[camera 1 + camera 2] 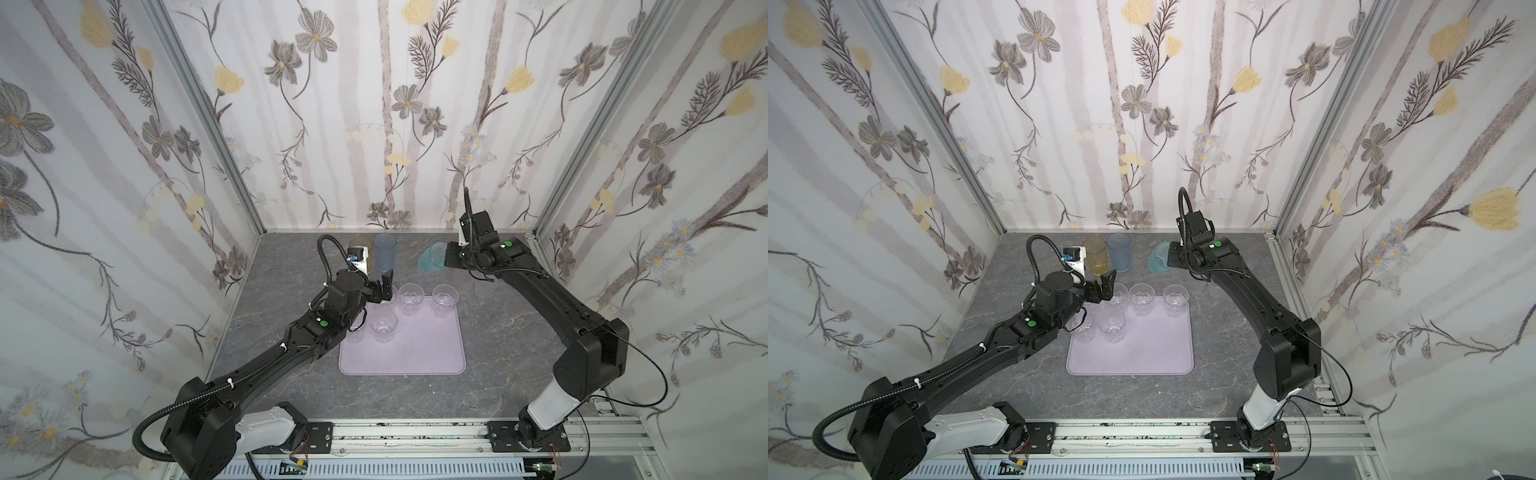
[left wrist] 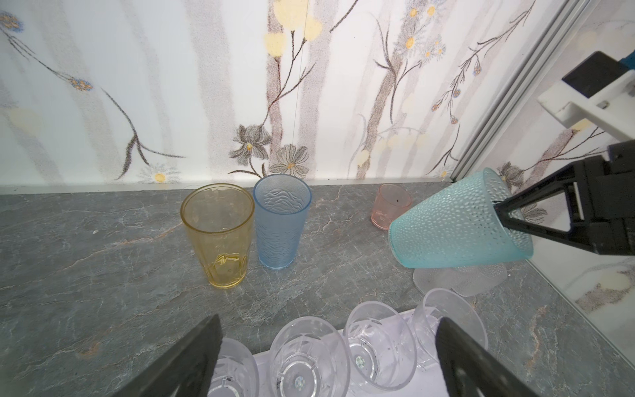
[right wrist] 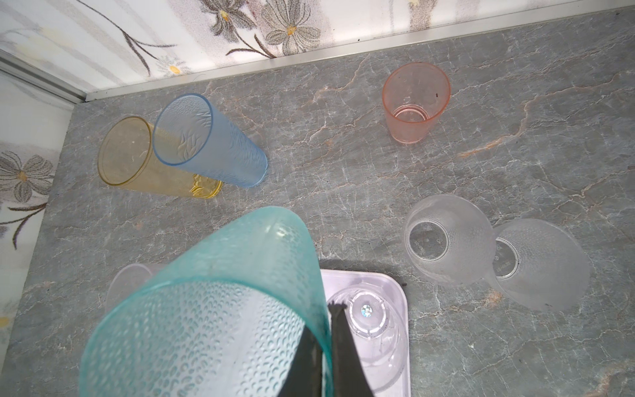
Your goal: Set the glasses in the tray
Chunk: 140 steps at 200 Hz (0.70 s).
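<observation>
Teal glass (image 2: 453, 223) aloft, lilac tray (image 1: 415, 353) front half open

Floral walls (image 1: 374, 104), grey marbled tabletop (image 1: 498, 353)

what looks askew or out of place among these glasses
Only the tall teal dimpled plastic tumbler: it hangs steeply tilted above the grey marbled table, pinched at its rim by the right gripper. The tall amber tumbler, tall blue tumbler and short pink tumbler stand upright; nothing looks spilled or broken.

Bright, even light; soft shadows, wide-angle bending at edges.
</observation>
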Motion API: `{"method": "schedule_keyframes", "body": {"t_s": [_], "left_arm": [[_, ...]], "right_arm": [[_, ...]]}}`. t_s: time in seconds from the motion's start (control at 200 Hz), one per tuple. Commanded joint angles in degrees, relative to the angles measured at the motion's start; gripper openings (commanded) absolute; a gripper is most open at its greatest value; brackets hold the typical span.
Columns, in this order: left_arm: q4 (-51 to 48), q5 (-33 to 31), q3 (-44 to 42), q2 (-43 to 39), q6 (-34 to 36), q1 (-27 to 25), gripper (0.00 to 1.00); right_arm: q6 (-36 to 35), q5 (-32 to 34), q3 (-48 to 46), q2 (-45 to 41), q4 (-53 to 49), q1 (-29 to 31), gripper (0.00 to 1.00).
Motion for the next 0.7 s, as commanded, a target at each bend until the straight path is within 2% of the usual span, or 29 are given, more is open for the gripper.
{"method": "schedule_keyframes", "body": {"t_s": [0.0,0.155,0.445,0.695], "left_arm": [[1.7,-2.3,-0.2,-0.2,-0.5,0.0,1.00],[0.6,-3.4,-0.2,1.5,-1.8,0.0,1.00],[0.3,-3.5,-1.2,1.7,-3.4,0.1,1.00],[0.3,-3.1,-0.1,4.0,-3.2,0.2,1.00]], "right_arm": [[0.0,1.3,0.1,0.7,2.5,-0.4,0.06],[-0.4,1.8,3.5,6.9,3.8,-2.0,0.06],[-2.5,4.2,18.3,24.2,-2.4,-2.6,0.06],[-3.1,2.6,20.7,29.2,-3.2,-2.0,0.10]]}}
